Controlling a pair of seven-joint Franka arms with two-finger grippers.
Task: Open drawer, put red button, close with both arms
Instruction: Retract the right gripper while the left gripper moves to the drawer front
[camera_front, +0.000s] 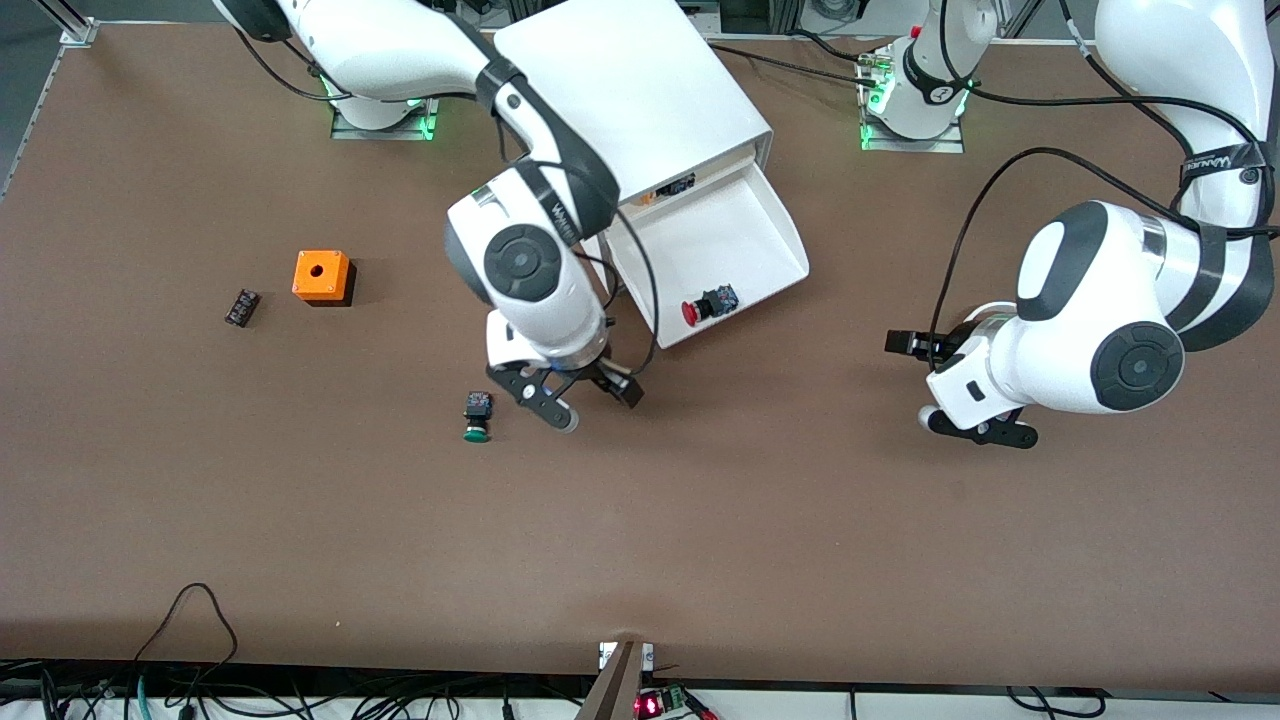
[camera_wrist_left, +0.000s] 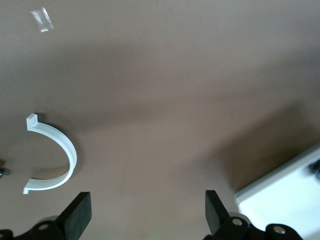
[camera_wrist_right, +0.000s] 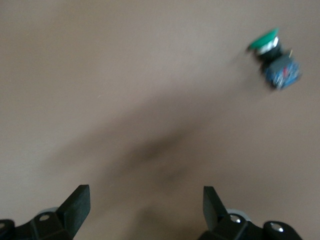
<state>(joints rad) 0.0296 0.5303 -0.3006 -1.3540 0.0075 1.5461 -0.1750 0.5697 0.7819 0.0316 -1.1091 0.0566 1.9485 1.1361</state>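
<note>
The white cabinet (camera_front: 620, 90) stands between the arm bases with one drawer (camera_front: 720, 225) pulled out. The red button (camera_front: 708, 303) lies on its side inside the drawer, near its front edge. My right gripper (camera_front: 598, 407) is open and empty, high over the table just off the drawer's front corner, between it and a green-capped button (camera_front: 477, 418). In the right wrist view its fingers (camera_wrist_right: 75, 207) are spread wide over bare table. My left gripper (camera_front: 912, 382) is open and empty over the table toward the left arm's end. The left wrist view shows a corner of the drawer (camera_wrist_left: 285, 195).
The green-capped button also shows in the right wrist view (camera_wrist_right: 274, 55). An orange box with a hole (camera_front: 322, 277) and a small black part (camera_front: 242, 307) lie toward the right arm's end. A white curved plastic piece (camera_wrist_left: 60, 150) lies on the table by the left gripper.
</note>
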